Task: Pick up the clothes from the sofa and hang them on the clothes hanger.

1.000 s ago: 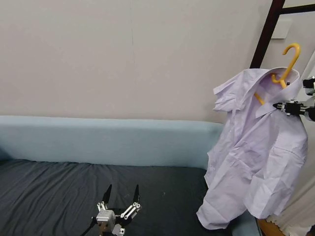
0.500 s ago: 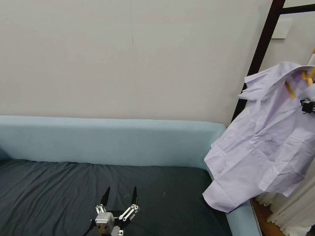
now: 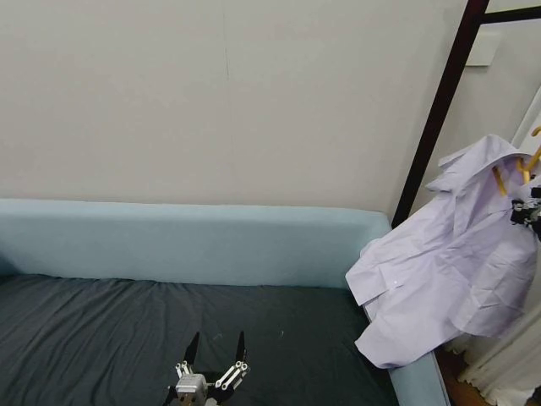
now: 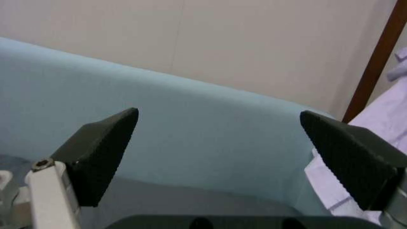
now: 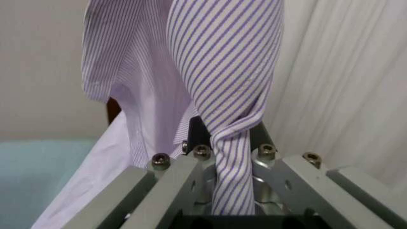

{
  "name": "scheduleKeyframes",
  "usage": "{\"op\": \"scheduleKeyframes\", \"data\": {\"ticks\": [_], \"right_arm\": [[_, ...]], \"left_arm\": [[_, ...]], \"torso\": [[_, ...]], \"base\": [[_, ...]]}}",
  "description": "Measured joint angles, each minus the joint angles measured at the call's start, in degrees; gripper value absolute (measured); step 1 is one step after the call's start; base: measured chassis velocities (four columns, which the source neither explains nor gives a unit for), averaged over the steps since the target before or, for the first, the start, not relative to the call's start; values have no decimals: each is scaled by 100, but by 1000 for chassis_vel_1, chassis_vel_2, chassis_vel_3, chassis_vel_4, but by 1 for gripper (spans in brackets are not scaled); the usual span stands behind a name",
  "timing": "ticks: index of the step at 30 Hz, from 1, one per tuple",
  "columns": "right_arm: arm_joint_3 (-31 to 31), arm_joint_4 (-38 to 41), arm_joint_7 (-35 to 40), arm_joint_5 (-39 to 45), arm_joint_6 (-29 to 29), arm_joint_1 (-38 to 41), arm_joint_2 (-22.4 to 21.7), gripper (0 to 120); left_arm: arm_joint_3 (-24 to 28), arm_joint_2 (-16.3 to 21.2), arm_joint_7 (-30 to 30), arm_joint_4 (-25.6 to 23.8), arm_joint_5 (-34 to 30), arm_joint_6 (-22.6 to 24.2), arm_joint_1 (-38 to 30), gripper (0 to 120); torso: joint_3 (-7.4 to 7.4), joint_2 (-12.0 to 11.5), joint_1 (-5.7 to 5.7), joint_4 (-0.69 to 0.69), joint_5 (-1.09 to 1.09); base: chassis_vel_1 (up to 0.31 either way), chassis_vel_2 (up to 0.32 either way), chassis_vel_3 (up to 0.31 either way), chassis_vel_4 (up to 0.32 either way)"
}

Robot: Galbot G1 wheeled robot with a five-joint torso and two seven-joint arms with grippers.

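Note:
A pale purple striped shirt [image 3: 456,271] on a yellow hanger [image 3: 521,165] hangs in the air at the right edge of the head view, its hem draped over the sofa's right end. My right gripper [image 3: 526,209] is shut on the shirt near the collar; in the right wrist view the striped cloth [image 5: 222,86] is pinched between its fingers [image 5: 202,152]. The left gripper [image 3: 216,359] stands open low over the dark sofa seat [image 3: 127,338]; its black fingertips [image 4: 105,152] are spread wide with nothing between them.
The light blue sofa back [image 3: 186,241] runs along a beige wall. A dark clothes rack post [image 3: 435,118] rises at the right, behind the shirt. White curtain [image 5: 343,86] hangs beyond the shirt at the far right.
The right gripper has carried the shirt and hanger rightward, then lower, until the hanger is mostly out of frame. The left gripper has shifted slightly right and lower.

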Motion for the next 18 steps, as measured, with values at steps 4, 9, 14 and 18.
{"op": "scheduleKeyframes", "data": {"ticks": [4, 9, 14, 18], "right_arm": [[-147, -596, -509, -707, 728, 283, 98, 2], [-104, -1011, -768, -1307, 1203, 401, -181, 2], [-535, -1587, -859, -1606, 1366, 1120, -571, 2], [-825, -1815, -951, -1761, 1491, 1527, -759, 2]], "left_arm": [[80, 53, 0, 19, -31, 57, -79, 100], [279, 169, 0, 113, -145, 102, -274, 100], [374, 190, 0, 149, -154, 105, -265, 100], [393, 179, 0, 103, -135, 93, -238, 100]], "torso": [[0, 0, 0, 3, 0], [0, 0, 0, -3, 0], [-1, 0, 0, -4, -1], [-1, 0, 0, 1, -1]], "base": [[0, 0, 0, 0], [0, 0, 0, 0], [0, 0, 0, 0], [0, 0, 0, 0]]}}
